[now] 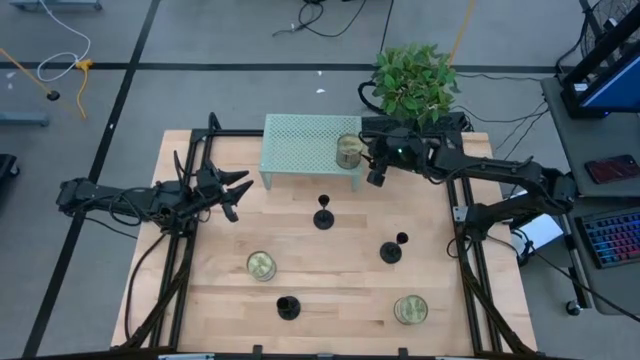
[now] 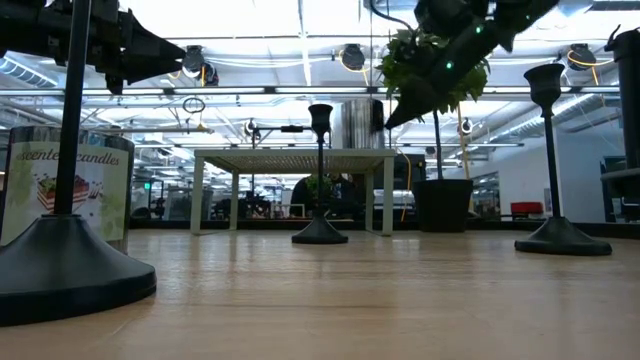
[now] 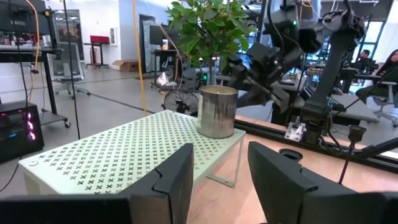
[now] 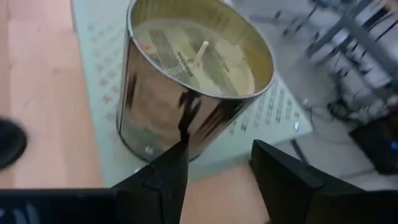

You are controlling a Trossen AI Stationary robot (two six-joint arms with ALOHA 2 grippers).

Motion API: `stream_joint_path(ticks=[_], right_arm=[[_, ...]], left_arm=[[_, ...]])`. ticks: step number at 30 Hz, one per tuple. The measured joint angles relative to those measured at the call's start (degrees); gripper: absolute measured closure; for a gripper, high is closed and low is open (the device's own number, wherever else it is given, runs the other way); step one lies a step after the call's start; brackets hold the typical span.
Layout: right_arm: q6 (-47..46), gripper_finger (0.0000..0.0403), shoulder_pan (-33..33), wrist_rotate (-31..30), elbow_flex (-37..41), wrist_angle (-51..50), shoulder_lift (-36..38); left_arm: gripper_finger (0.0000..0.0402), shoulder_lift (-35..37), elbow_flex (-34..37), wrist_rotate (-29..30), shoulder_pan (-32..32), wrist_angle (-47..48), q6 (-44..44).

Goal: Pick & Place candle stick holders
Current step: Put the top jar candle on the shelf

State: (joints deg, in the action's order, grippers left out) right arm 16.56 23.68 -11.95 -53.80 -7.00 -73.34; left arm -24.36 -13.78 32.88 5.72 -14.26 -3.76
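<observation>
Three black candlesticks stand upright on their round bases on the wooden table: one at the middle [image 1: 324, 215], one to the right [image 1: 392, 250], one near the front edge [image 1: 288, 307]. No gripper touches them. My left gripper [image 1: 238, 196] is open and empty, left of the middle candlestick and level with the green rack [image 1: 300, 140]. My right gripper [image 1: 376, 172] is open at the rack's right end, its fingers [image 4: 177, 165] close in front of a metal candle tin [image 4: 186, 93] that stands on the rack.
Two candle jars stand on the table, front left [image 1: 262, 265] and front right [image 1: 410, 309]. A potted plant [image 1: 415, 80] stands behind the rack's right end. Black frame rails run along both table sides. The near candlestick [image 2: 70, 150] looms large in the low view.
</observation>
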Motion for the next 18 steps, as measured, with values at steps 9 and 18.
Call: stream_joint_path(ticks=[9,18], right_arm=[[4.1,0.0234,0.0,0.2,3.8,6.4,0.0],[5.3,0.0234,0.0,5.3,3.8,11.5,-0.5]], left_arm=[[0.0245,0.0,0.0,0.0,0.0,-0.1,-1.4],[0.0245,0.0,0.0,0.0,0.0,-0.2,-1.5]])
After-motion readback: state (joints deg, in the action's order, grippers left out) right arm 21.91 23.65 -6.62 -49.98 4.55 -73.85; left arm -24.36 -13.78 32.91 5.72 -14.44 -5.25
